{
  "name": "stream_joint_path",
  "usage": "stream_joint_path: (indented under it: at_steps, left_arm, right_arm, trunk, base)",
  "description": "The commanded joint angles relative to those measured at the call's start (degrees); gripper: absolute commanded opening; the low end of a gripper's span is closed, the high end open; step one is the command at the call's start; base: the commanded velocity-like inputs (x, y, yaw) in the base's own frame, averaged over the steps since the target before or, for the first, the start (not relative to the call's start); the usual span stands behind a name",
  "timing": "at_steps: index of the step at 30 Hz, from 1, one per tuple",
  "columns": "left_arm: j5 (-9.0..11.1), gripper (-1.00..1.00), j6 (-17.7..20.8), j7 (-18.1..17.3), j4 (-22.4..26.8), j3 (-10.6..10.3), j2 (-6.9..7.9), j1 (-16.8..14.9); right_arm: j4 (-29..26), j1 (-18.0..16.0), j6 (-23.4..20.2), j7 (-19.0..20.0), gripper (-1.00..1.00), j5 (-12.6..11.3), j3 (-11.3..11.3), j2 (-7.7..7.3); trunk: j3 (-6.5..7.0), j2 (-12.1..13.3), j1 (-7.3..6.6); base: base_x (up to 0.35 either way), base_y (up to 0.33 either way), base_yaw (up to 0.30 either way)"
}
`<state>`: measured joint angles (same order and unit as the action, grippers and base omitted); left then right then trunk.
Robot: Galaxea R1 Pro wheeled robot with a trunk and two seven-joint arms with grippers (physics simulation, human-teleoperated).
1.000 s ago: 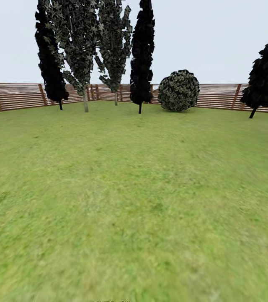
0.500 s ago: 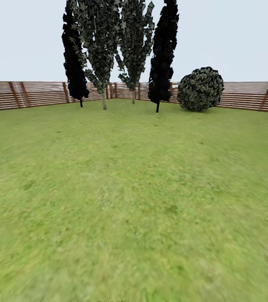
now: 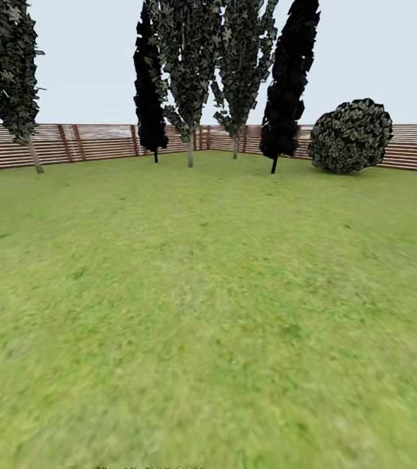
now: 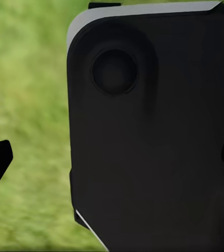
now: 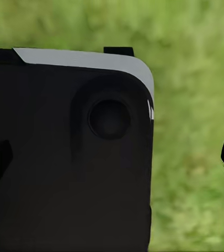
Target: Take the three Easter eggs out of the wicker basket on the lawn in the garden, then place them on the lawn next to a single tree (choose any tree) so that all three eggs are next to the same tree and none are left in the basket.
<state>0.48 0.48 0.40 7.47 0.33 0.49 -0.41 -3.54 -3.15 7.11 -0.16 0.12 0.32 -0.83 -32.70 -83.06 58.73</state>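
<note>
**Open lawn, trees at the fence**

The mottled green grass lawn [image 3: 208,312] runs back to a brown slatted wooden fence [image 3: 98,140]. A pale-trunked tree with dark mottled leaf clumps [image 3: 189,78] stands upright there. Either end effector's state: open and empty.

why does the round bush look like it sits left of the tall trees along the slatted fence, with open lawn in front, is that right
Not quite. In the head view the round bush sits right of the tall trees, beside the black-trunked tree, not left. What stands at the left is a pale-trunked tree. The rest holds: they line the slatted fence, with open lawn in front.
</note>
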Motion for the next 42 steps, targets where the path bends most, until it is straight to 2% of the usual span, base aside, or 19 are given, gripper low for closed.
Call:
stream_joint_path:
  at_steps: [1, 42]
  left_arm:
    - [0.05, 1.00, 0.05, 0.04, 0.01, 0.02, -0.02, -0.03]
    - [0.05, 1.00, 0.05, 0.04, 0.01, 0.02, -0.05, -0.03]
  right_arm:
    - [0.01, -0.02, 0.18, -0.02, 1.00, 0.00, 0.03, -0.02]
    - [-0.01, -0.03, 0.18, -0.02, 1.00, 0.00, 0.03, -0.05]
  trunk:
    - [-0.09, -0.02, -0.01]
    - [-1.80, -0.02, -0.01]
  base:
    - [0.000, 0.000, 0.277]
    - [0.000, 0.000, 0.277]
